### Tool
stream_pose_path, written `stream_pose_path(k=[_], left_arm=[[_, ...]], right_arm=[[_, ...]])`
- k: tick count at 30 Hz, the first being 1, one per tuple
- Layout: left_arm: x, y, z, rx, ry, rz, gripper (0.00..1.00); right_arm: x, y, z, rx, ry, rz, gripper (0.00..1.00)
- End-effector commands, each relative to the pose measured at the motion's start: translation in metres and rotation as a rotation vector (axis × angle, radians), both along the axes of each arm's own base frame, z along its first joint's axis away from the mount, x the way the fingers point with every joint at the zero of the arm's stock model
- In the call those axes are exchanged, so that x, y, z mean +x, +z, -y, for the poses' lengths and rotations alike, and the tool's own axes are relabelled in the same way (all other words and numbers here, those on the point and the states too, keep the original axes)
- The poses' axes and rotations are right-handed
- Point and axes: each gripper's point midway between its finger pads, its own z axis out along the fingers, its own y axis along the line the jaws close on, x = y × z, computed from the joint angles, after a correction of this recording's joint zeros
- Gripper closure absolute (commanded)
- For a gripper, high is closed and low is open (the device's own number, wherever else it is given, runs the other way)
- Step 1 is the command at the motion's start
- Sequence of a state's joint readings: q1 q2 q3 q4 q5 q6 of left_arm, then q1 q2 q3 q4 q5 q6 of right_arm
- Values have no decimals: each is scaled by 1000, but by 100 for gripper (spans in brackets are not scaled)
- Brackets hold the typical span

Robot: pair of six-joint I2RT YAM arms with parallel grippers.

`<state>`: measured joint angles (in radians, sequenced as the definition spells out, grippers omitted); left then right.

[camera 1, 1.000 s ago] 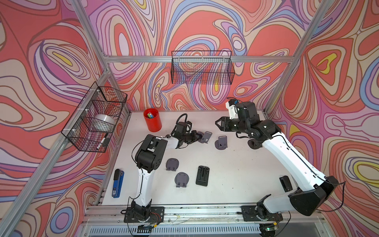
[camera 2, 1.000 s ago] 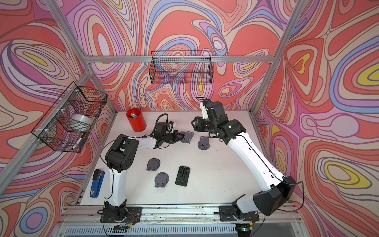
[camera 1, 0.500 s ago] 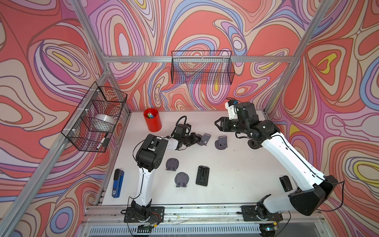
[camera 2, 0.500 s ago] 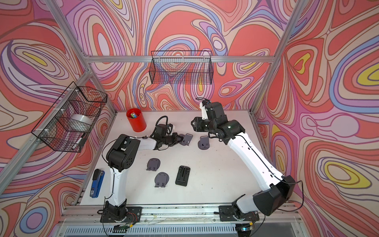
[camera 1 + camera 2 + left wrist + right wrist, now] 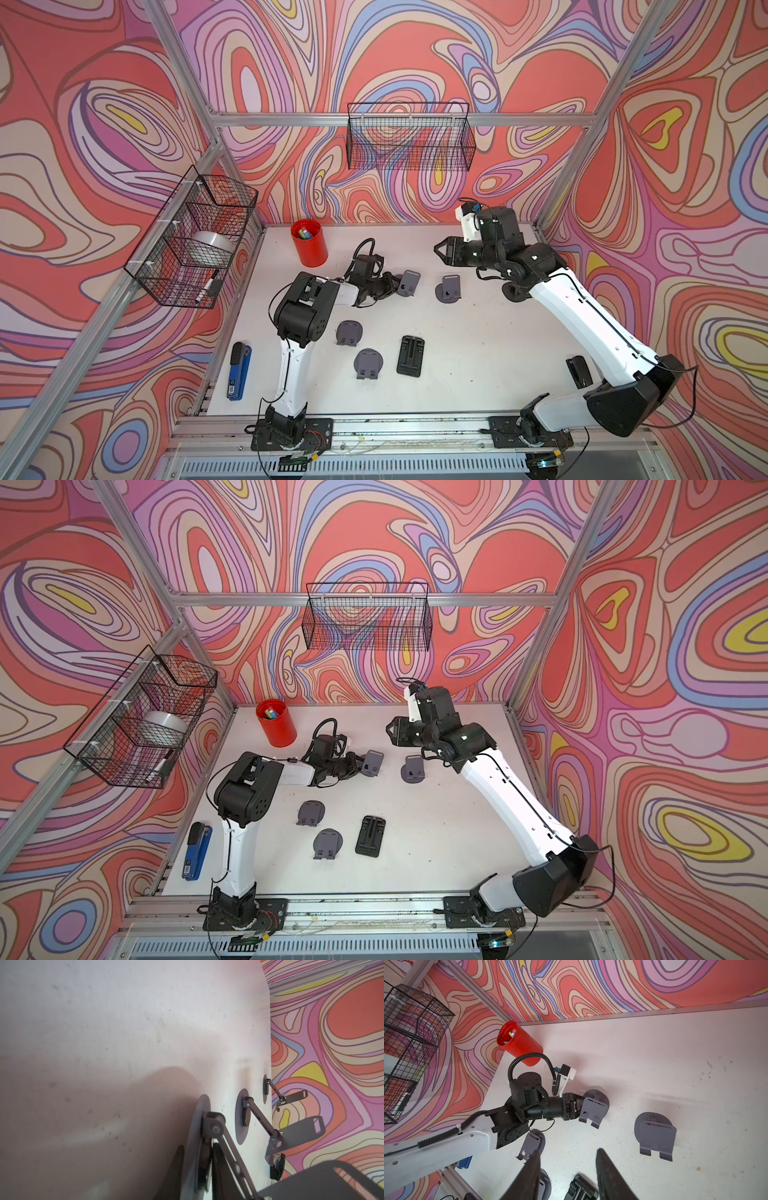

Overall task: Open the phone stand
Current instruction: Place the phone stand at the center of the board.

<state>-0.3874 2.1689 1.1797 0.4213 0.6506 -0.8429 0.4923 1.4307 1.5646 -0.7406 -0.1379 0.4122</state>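
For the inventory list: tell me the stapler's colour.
The stapler is blue with a black top, clearest in a top view.

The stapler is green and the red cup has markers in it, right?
Not quite. The stapler is blue, not green, as both top views show. The red cup does have markers in it.
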Motion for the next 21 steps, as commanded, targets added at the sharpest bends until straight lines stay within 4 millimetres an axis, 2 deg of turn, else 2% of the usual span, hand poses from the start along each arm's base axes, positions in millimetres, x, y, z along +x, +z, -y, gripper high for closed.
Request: stream_pose_path(k=[1, 10, 21], left_arm=[[-1, -4, -11, 14, 38, -23, 76], [-6, -4, -22, 25, 57, -26, 69], [-13, -5, -38, 42, 87, -34, 68]], right_arm=[[2, -4, -3, 13, 7, -7, 55], [2, -2, -7, 30, 20, -6, 55], [1, -3, -10, 49, 25, -18, 55]])
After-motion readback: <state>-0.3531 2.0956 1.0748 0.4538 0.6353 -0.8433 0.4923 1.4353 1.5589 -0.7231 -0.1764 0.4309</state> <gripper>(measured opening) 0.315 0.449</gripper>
